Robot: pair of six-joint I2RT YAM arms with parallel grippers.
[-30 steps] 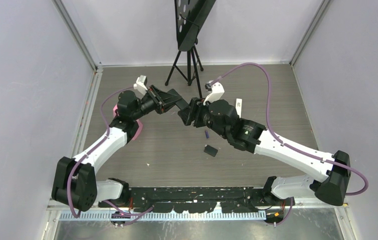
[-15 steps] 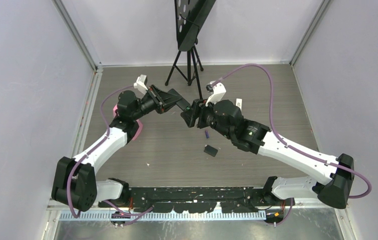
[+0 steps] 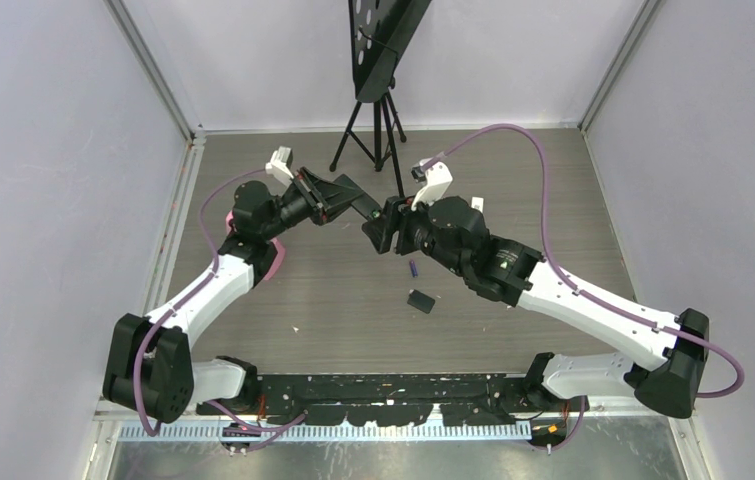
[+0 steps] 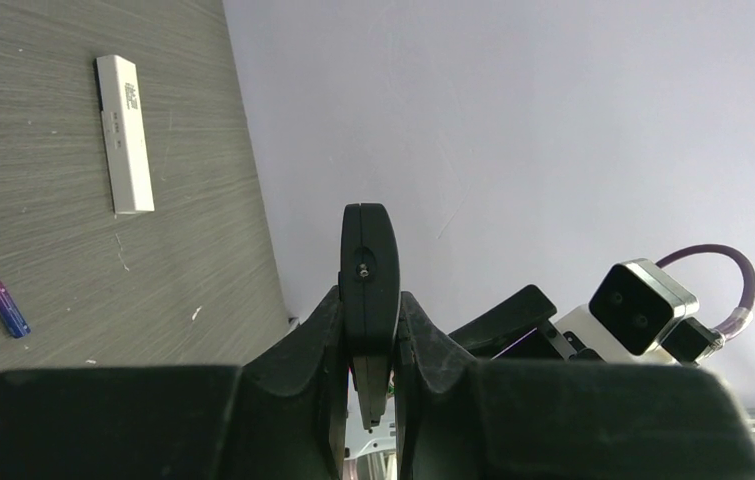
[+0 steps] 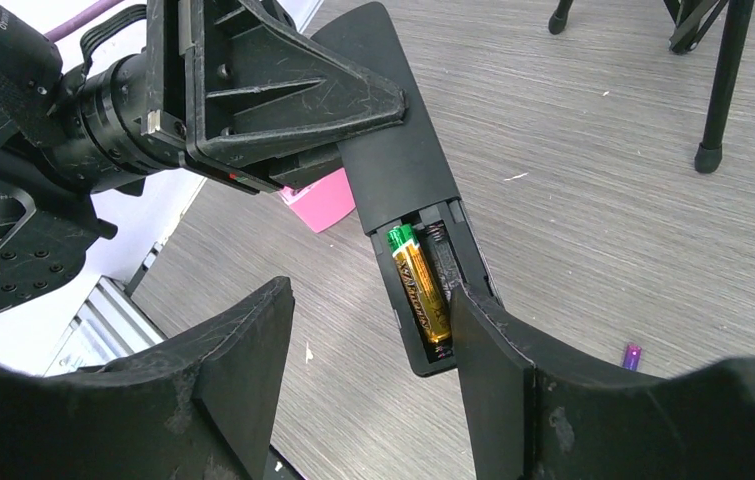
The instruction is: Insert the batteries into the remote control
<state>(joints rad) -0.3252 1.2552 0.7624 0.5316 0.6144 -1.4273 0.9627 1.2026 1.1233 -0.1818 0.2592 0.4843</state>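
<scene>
One orange-yellow battery (image 5: 421, 290) sits in one bay of the remote control (image 5: 393, 160), green end toward the covered half, and the bay beside it (image 5: 451, 260) is bare, its spring showing. You've got that remote up off the counter (image 5: 603, 200). The left tool (image 4: 369, 320) pinches it across its thickness at the covered end. The right tool (image 5: 373, 310) hangs spread, a finger on either side of the open end, holding nothing. The purple battery (image 5: 632, 357) lies on the counter just beyond. Watch it here: one right finger is just beside the remote's edge, so a small sideways drift could twist the remote in that narrow pinch or jolt the seated cell loose. And the purple one is round, so a clumsy pinch could send it rolling.
</scene>
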